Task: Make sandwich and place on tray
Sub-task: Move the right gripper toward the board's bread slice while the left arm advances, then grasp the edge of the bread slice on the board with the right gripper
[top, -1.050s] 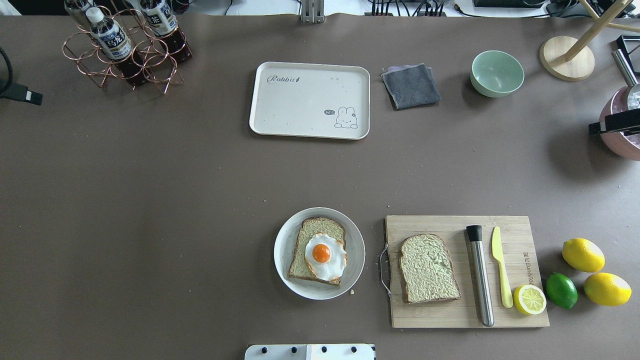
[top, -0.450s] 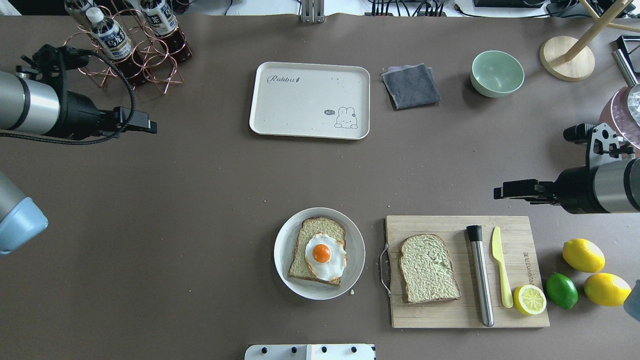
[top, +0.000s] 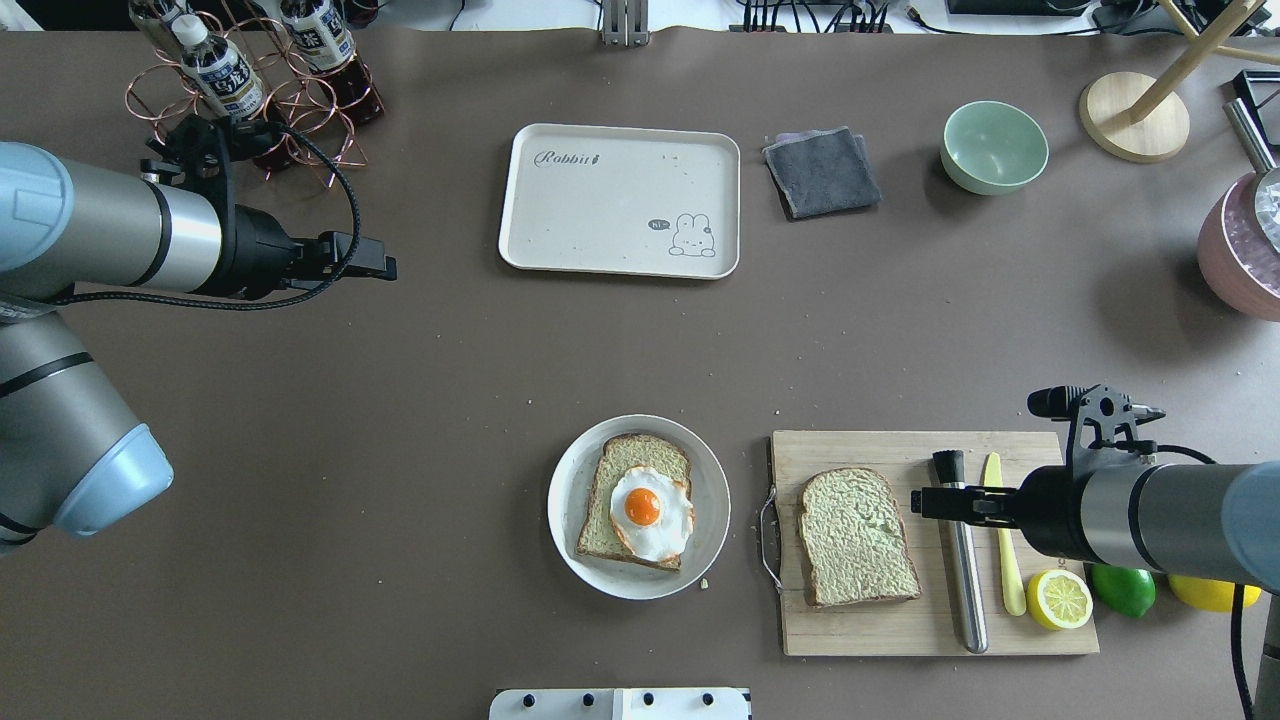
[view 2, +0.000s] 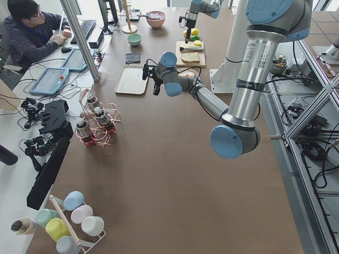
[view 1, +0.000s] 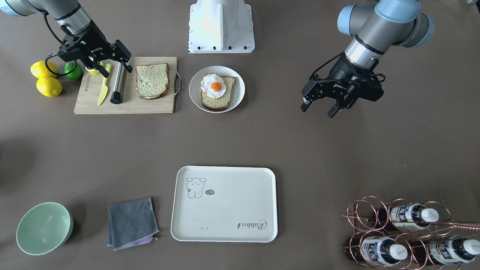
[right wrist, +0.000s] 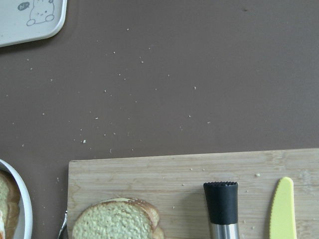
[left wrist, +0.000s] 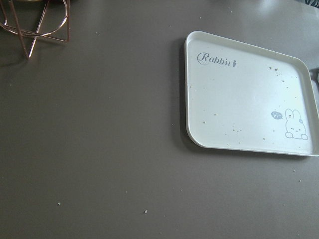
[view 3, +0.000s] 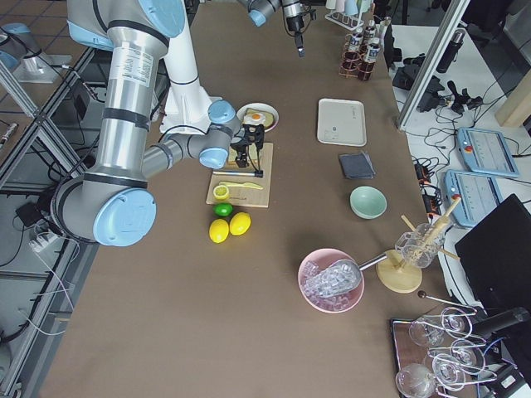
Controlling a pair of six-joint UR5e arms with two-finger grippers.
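Observation:
One bread slice [top: 612, 500] with a fried egg [top: 650, 511] on it lies on a round white plate [top: 570, 540]. A second bread slice [top: 858, 537] lies bare on the wooden cutting board [top: 900, 630]. The cream tray [top: 620, 200] stands empty at the far middle; it also shows in the left wrist view [left wrist: 239, 99]. My left gripper [view 1: 318, 110] is open and empty, above bare table left of the tray. My right gripper [view 1: 111, 67] is open and empty, above the cutting board to the right of the bare slice.
A steel muddler [top: 964, 585], a yellow knife [top: 1008, 575] and a half lemon [top: 1059, 599] lie on the board; a lime and lemons sit beside it. A grey cloth [top: 822, 171], a green bowl [top: 993, 146], a bottle rack [top: 250, 100] and a pink bowl [top: 1235, 270] stand along the far side.
Both arms have swung in over the table. The left gripper moved right towards the tray; the right gripper moved nearer and left, over the cutting board. Food and tray have not moved.

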